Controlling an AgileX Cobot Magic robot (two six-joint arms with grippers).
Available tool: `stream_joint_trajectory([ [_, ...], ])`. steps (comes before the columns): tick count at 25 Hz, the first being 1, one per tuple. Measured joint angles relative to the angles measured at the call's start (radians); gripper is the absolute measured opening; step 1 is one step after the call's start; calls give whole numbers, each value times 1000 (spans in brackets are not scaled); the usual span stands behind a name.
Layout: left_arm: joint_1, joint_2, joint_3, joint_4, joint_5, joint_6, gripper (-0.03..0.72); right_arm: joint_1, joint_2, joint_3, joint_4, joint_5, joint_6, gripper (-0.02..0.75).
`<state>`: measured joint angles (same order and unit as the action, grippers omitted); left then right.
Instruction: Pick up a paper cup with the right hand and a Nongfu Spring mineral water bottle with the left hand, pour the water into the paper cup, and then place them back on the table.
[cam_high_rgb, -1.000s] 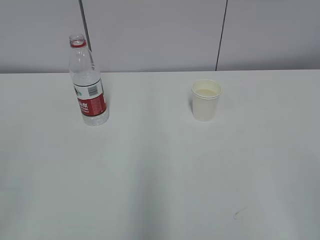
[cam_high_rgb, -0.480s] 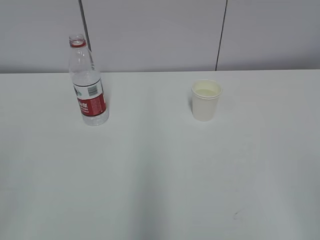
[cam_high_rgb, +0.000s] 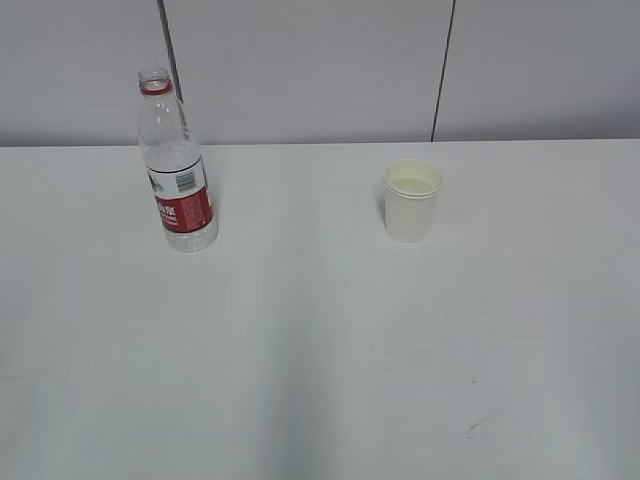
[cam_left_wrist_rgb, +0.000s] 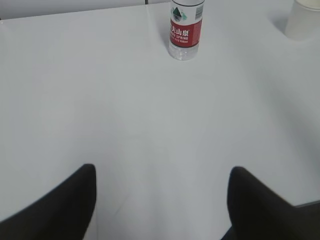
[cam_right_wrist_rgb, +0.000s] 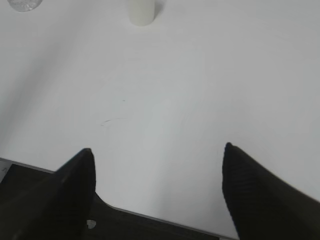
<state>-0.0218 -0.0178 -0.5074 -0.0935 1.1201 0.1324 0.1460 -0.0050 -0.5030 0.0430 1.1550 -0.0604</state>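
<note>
The clear water bottle (cam_high_rgb: 178, 170) with red neck ring and red-and-white label stands upright at the back left of the white table (cam_high_rgb: 300, 340); its lower part shows in the left wrist view (cam_left_wrist_rgb: 185, 31). The white paper cup (cam_high_rgb: 412, 200) stands upright to its right and shows at the top of the right wrist view (cam_right_wrist_rgb: 141, 12) and at the top right of the left wrist view (cam_left_wrist_rgb: 302, 19). My left gripper (cam_left_wrist_rgb: 162, 172) is open and empty, far short of the bottle. My right gripper (cam_right_wrist_rgb: 157, 152) is open and empty over the table's near edge, far from the cup. Neither arm shows in the exterior view.
A small dark scuff mark (cam_high_rgb: 475, 428) lies on the table at the front right and shows in the right wrist view (cam_right_wrist_rgb: 114, 120). A grey panelled wall (cam_high_rgb: 320, 70) stands behind the table. The table's front edge (cam_right_wrist_rgb: 150, 216) crosses the right wrist view.
</note>
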Motion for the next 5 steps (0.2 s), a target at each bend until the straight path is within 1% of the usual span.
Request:
stream_joint_trajectory([
  [5, 0, 0, 0, 0, 0, 0, 501, 0, 0, 0, 0, 0, -2, 588],
])
